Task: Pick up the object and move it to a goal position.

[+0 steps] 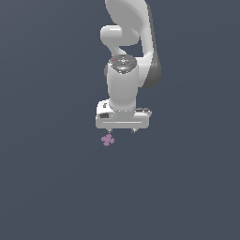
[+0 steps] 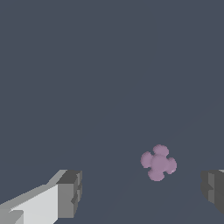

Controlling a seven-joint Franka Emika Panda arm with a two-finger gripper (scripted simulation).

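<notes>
Pale purple against a uniform slate-grey ground, the object is the only coloured item we see. Reading the exterior view from left to right, we meet bare surface first, then the object, then the white gripper hanging just above it and offset toward the exterior view's right, with the arm rising behind. No goal marker shows in either picture.

In the wrist view the same order holds: one grey finger pad on its white finger, then a wide gap of bare ground, then the object, then the second pad at the frame's edge. The jaws stand wide apart and hold nothing. The object lies within the span of the two pads but much nearer the second, and ahead of the line joining them, so we judge that the gripper needs centring before it descends.

The piece is a small four-lobed clover, flat on the surface and far smaller than the gripper. We judge it light and rigid, with no sign of softness, though its material cannot be read from a render. Its rounded lobes offer curved faces that may slip or twist under the pads. We would therefore close across two opposite lobes, or across the narrow waist between lobes, with the pads low, since so thin a piece leaves little height to grip.
</notes>
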